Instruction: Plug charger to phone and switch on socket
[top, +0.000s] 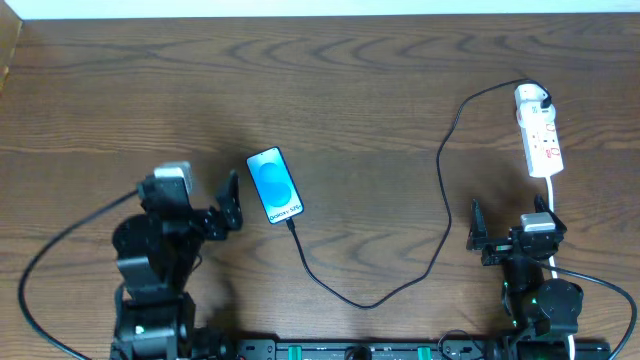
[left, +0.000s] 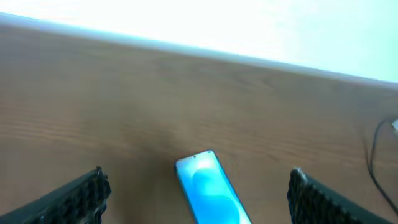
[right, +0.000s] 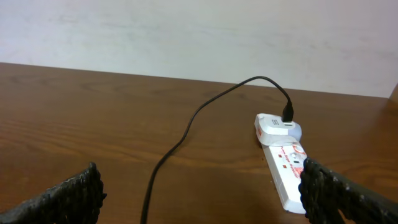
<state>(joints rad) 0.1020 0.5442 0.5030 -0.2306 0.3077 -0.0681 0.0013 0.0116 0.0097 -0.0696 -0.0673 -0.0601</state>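
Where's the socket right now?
In the overhead view the socket lies at the far right of the table, just beyond the right arm. The charger is plugged into its far end.

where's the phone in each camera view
overhead: phone left of centre, slightly tilted.
left wrist: phone at bottom centre, cut off by the lower edge.
right wrist: not in view.
shared landmark: the black charger cable, in all three views; in right wrist it runs to the power strip.
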